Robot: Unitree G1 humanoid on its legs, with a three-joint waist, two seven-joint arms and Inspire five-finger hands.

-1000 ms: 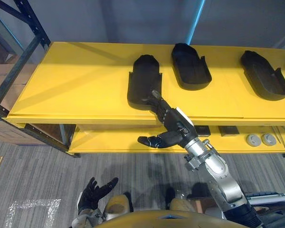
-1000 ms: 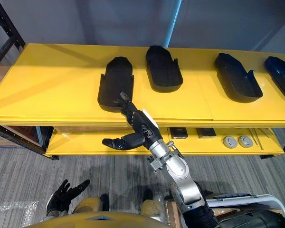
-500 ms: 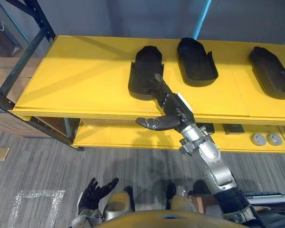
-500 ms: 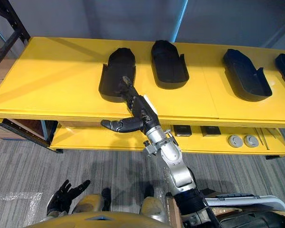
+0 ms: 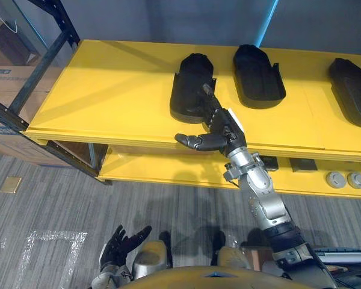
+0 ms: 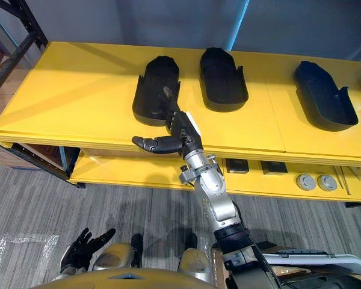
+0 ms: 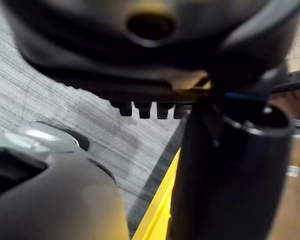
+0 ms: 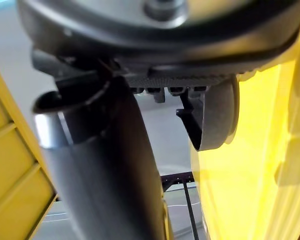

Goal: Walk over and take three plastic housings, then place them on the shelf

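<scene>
The right hand (image 5: 221,127) is wide open: its fingers (image 5: 210,103) run straight and close together, and the thumb (image 5: 191,142) is stretched out sideways to the robot's left. It holds nothing. The fingers lie over the near end of the leftmost plastic housing (image 5: 191,84), with their tips about halfway along it – whether they press on it or sit just above it I cannot tell. The thumb hangs out past the front edge of the yellow shelf (image 5: 108,90), level with that edge and clear of the housing.

The right arm reaches up and forward from the lower right, almost fully extended, the palm turned towards the robot's left. The left hand (image 5: 121,245) sits low by the grey floor – palm turned inward, fingers loosely spread, empty.

The housing is a dark, matte, elongated shell, rounded at its far end and squared at the near end, lying flat on the top shelf board. Three more housings of the same kind lie on that board to its right, the second (image 5: 259,72) near it and the other two well apart. On the lower shelf board (image 5: 162,171), two small round discs (image 5: 337,179) lie side by side.
</scene>
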